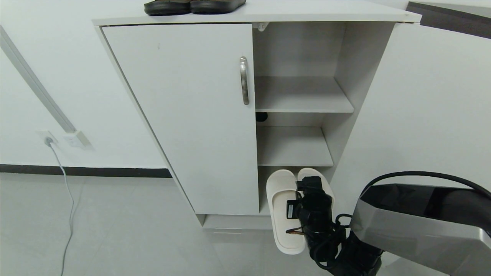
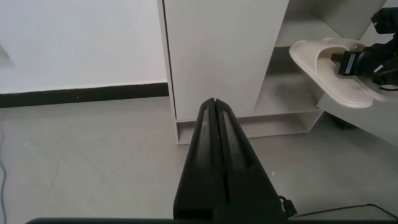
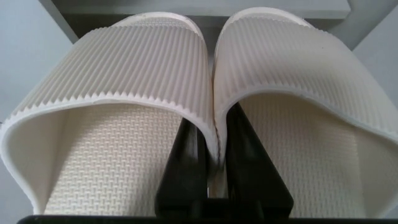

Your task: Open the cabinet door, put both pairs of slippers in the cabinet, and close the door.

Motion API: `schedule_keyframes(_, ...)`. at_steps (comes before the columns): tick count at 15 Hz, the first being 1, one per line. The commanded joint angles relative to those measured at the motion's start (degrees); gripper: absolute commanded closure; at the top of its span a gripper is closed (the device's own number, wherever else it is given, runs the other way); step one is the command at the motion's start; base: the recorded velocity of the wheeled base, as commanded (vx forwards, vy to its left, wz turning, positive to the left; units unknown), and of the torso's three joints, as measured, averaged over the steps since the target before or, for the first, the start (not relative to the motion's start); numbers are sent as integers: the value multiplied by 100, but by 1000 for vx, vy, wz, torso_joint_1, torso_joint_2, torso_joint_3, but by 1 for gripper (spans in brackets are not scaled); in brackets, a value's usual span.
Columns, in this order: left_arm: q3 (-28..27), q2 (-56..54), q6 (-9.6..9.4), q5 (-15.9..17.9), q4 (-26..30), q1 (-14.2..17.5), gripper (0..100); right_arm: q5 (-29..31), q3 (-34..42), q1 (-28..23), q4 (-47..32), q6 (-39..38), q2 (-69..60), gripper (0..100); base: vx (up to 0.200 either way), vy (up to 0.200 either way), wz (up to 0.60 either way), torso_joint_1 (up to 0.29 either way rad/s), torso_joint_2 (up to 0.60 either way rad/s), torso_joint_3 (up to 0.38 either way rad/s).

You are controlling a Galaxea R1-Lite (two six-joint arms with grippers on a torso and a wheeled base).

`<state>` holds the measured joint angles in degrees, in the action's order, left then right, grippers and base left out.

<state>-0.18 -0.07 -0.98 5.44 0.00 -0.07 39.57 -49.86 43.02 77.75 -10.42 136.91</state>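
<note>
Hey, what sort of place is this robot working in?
Likely a home entryway, or a mock-up of one: a white shoe cabinet with shelves, dark slippers on top, white slippers held in the right claw, and a grey floor.

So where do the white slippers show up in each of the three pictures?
Head view: white slippers low, right of centre, before the cabinet's open side.
Left wrist view: white slippers in the upper right corner.
Right wrist view: white slippers side by side, close up.
Shared landmark: the black right end effector pinching their inner edges.
</note>
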Motion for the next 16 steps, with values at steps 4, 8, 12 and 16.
schedule_keyframes(4, 1, 7, 1, 1, 0, -1, 100, -2, -6, -4, 30, 5, -7, 100, 200, 0, 0, -4, 5, 0)
schedule_keyframes(8, 1, 7, 1, -8, 0, -1, 100, 7, -6, -4, 30, 5, 2, 100, 200, 0, 0, 6, 2, -1)
schedule_keyframes(12, 1, 7, 10, -8, 0, -1, 100, -28, -50, -75, 21, 5, 46, 100, 0, 0, 0, 0, 0, 0)
schedule_keyframes(16, 1, 7, 1, -8, 0, -1, 100, -266, -314, -382, -41, 32, 204, 100, 0, 0, 0, 0, 0, 0)
